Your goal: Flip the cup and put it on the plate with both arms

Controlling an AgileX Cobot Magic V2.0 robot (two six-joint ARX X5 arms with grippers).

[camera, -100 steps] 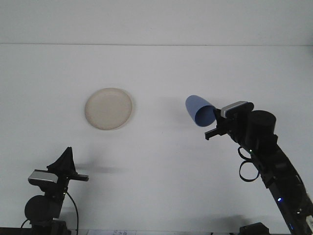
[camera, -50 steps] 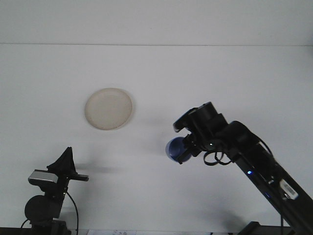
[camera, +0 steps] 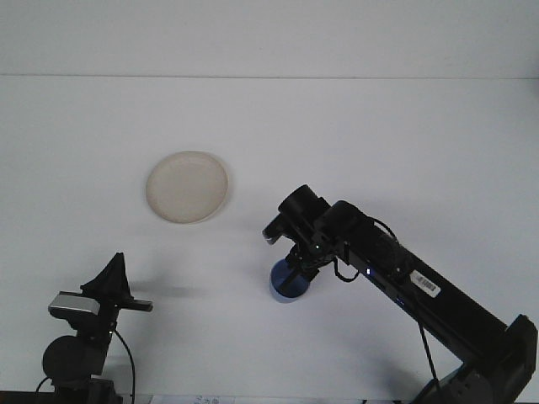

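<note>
A: What is hard to see here?

B: The right pincer [camera: 290,271]. The wrist of the arm covers it from above, so I see only the lower part of the blue cup [camera: 286,284] under it. The pincer seems clamped on the cup, with its fingers against the sides, but the fingertips themselves are hidden. I cannot tell if the cup touches the white bench [camera: 379,135] or hangs just over it, and I cannot tell which end of the cup is up.

A: And the left pincer [camera: 114,269]?

B: It is near the front-left corner of the bench, dark against the white, and its fingers look together in one point. The base of that arm is cut off by the lower edge of the picture.

A: Where is the cup now?

B: Around the middle of the bench, a little toward the front edge. The cream plate [camera: 187,186] lies apart from it, to the left and farther back.

A: What differs from before?

B: One second ago the right arm held the cup tilted and higher, more toward the right edge. Now the arm is stretched leftward and the cup is lower. The plate and the left arm did not move.
</note>
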